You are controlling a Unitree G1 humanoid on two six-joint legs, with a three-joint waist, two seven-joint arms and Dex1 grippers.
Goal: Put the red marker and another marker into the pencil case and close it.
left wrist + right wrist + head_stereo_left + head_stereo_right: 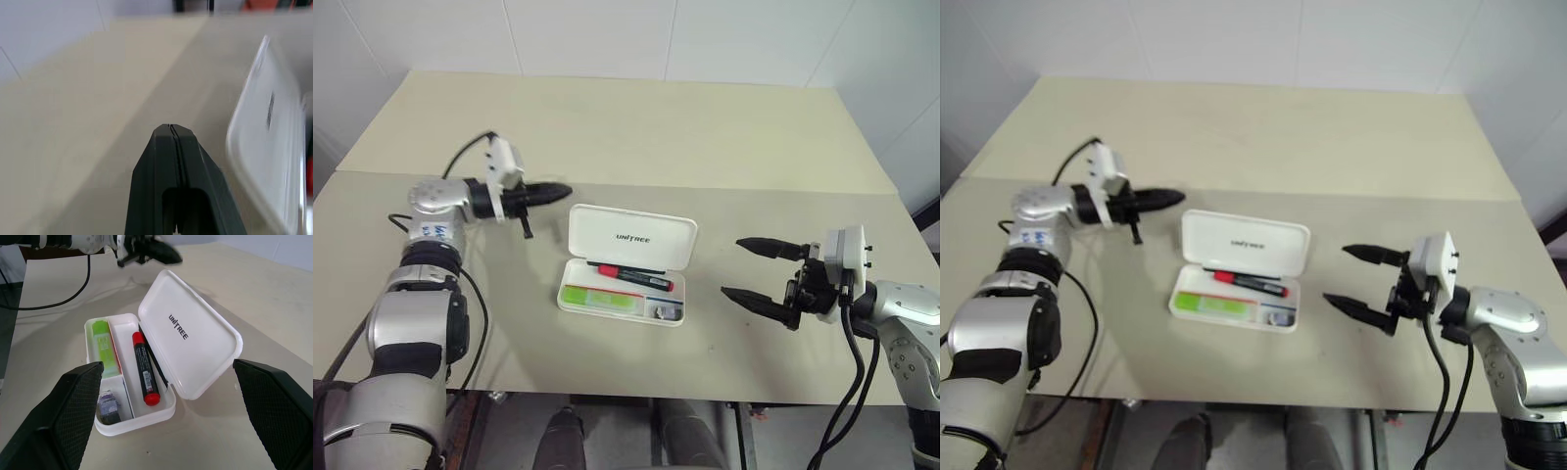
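Sitting behind the raised lid of the pencil case (625, 274), left pincer (556, 192) was clenched empty, right pincer (756, 272) released; a push risked skidding the case.

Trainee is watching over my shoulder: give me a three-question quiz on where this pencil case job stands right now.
1. True or false: the pencil case lid stands open.
2. Which gripper is shut? A) left gripper B) right gripper C) both
3. Fill in: the red marker and the green marker lie ____ the case.

Key:
1. True; the lid is raised, with its lettering facing the head camera.
2. A; the left fingers are pressed together beside the lid's left edge, while the right fingers stand wide apart to the case's right.
3. inside, in separate compartments.
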